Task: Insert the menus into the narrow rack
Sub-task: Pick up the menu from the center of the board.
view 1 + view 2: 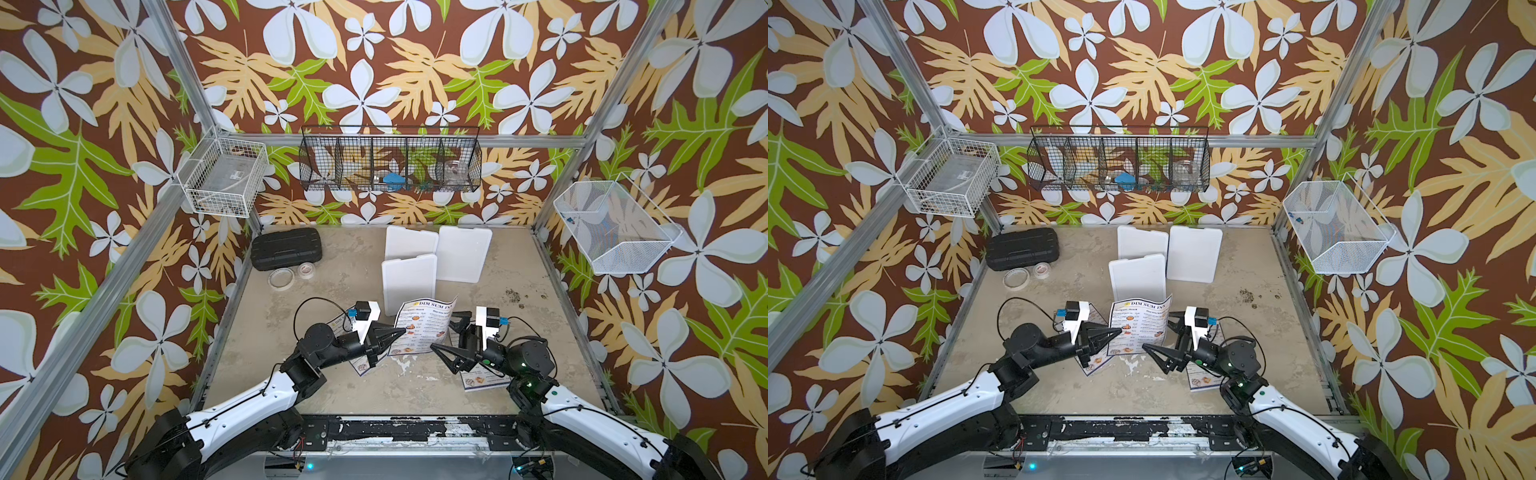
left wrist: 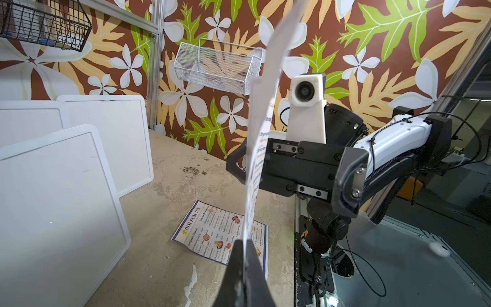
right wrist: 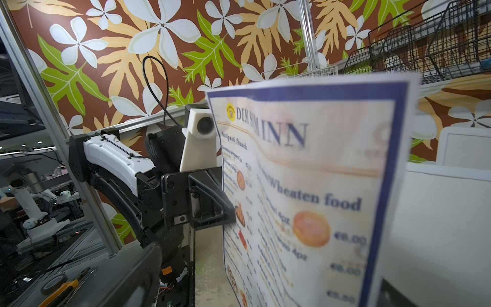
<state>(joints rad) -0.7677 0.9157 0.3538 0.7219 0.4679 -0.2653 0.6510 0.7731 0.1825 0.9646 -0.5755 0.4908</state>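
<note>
1. Left wrist view first: my left gripper is clenched on one side edge of the held menu. The sheet stands upright out of those jaws, edge-on to the lens.
2. In both top views the pinch sits about halfway up that side, with the "DIM SUM INN" heading at the top.
3. Across the sheet, my right gripper is released, jaws spread wide. The menu's opposite edge sits between them, one finger to each face. I can't tell whether either finger touches the paper.
4. In the right wrist view the printed face fills the frame just ahead of the right jaws.
5. Under the left jaws a second menu lies flat on the table, mostly covered by the arm.
6. Below and behind the right jaws the third menu also lies flat.
7. Beyond both jaws three white panels lean upright, the nearest just behind the held sheet.
8. Farther out on the left jaws' side lie two tape rolls, with a black case behind them.
9. Farthest off, well above and beyond both jaws, the black wire rack hangs on the back wall, split by dividers.
</note>
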